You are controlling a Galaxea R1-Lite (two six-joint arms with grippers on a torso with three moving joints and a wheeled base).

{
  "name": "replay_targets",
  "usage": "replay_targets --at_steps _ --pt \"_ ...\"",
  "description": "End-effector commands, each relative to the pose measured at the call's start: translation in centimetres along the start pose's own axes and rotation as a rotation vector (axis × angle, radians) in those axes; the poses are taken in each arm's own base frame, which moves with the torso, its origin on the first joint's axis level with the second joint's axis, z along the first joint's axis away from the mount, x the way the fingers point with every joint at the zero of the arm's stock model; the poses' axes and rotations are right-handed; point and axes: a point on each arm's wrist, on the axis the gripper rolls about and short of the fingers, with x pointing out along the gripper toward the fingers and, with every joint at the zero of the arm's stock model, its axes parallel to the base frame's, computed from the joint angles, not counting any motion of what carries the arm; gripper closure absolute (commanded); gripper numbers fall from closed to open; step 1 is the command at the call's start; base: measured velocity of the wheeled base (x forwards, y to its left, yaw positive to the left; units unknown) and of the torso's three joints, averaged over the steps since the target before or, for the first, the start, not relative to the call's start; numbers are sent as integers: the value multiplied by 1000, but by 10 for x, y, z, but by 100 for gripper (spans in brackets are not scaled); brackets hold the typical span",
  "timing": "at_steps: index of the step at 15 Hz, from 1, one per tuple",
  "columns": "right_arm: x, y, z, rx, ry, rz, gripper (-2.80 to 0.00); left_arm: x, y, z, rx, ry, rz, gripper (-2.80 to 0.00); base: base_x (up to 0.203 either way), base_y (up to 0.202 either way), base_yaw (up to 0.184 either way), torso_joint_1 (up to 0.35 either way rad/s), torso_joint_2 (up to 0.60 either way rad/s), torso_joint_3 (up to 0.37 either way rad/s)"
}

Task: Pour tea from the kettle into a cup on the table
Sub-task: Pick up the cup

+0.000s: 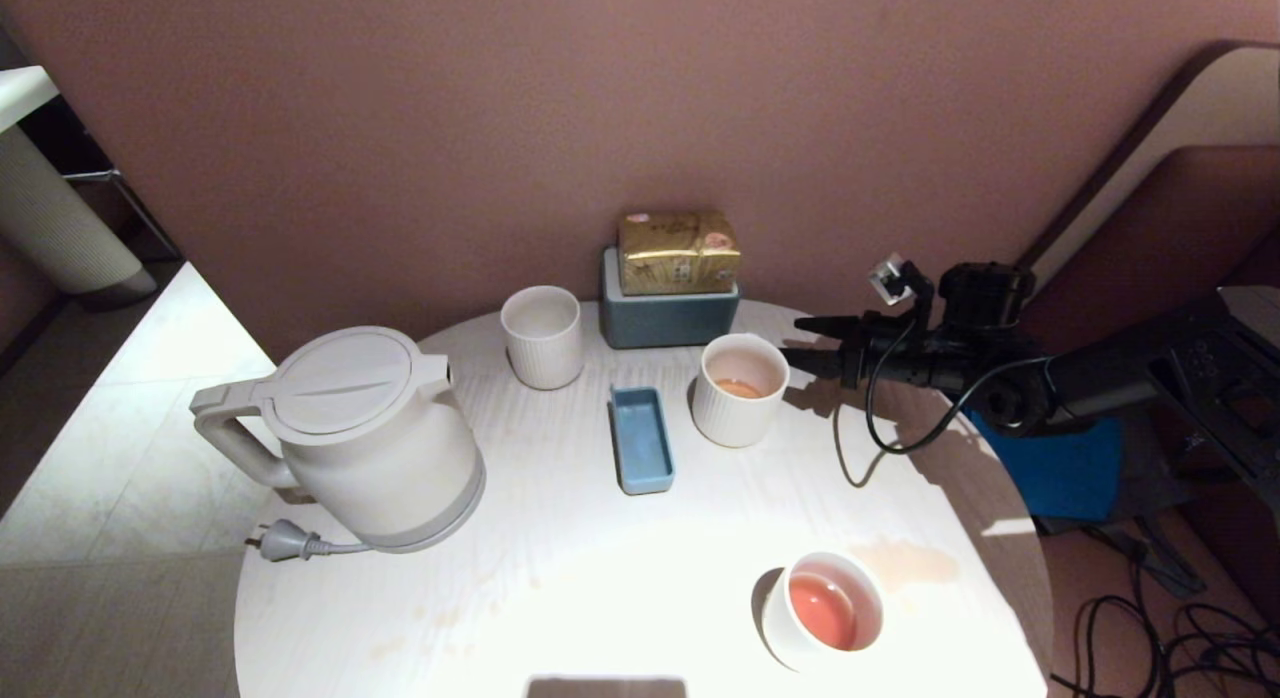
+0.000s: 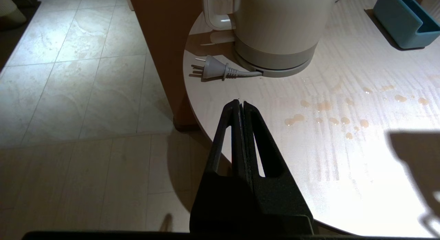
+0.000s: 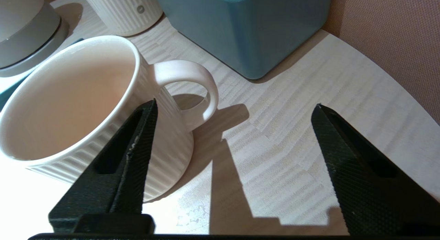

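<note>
The cream-white kettle (image 1: pixel 370 438) stands upright with its lid shut on the left of the round white table (image 1: pixel 560 588). The cup (image 1: pixel 740 390), a ribbed mug with a loop handle, sits mid-table holding a little orange tea (image 1: pixel 740 388). My right gripper (image 1: pixel 795 341) is open just right of the cup; in the right wrist view the gripper (image 3: pixel 235 104) holds nothing, and the cup's handle (image 3: pixel 192 78) lies just beyond one fingertip. My left gripper (image 2: pixel 240 103) is shut and empty over the table's near-left edge, short of the kettle (image 2: pixel 278 26).
A ribbed tumbler (image 1: pixel 542 336), a blue box (image 1: pixel 668 313) topped by a gold packet, and a small blue tray (image 1: pixel 640 440) surround the cup. A smooth cup (image 1: pixel 825 610) of pink liquid sits front right. The kettle's plug (image 1: pixel 285 541) lies by the edge. Drops (image 2: pixel 326 106) spot the table.
</note>
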Motion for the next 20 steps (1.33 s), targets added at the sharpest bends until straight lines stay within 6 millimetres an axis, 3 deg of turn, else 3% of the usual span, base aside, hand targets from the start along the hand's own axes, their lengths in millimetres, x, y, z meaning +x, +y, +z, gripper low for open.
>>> replay_targets --at_steps 1,11,15,20 --pt "-1 -1 1 -6 -4 3 -280 0 0 0 0 -1 0 0 0 0 0 0 0 0" --pt "-4 -8 -3 -7 -4 -13 -280 0 0 0 0 -1 0 0 0 0 0 0 0 0" --pt "-5 -20 -1 -34 -13 -31 -280 0 0 0 0 -1 0 0 0 0 0 0 0 0" --pt "-1 -26 -12 -47 -2 -33 -280 0 0 0 0 -1 0 0 0 0 0 0 0 0"
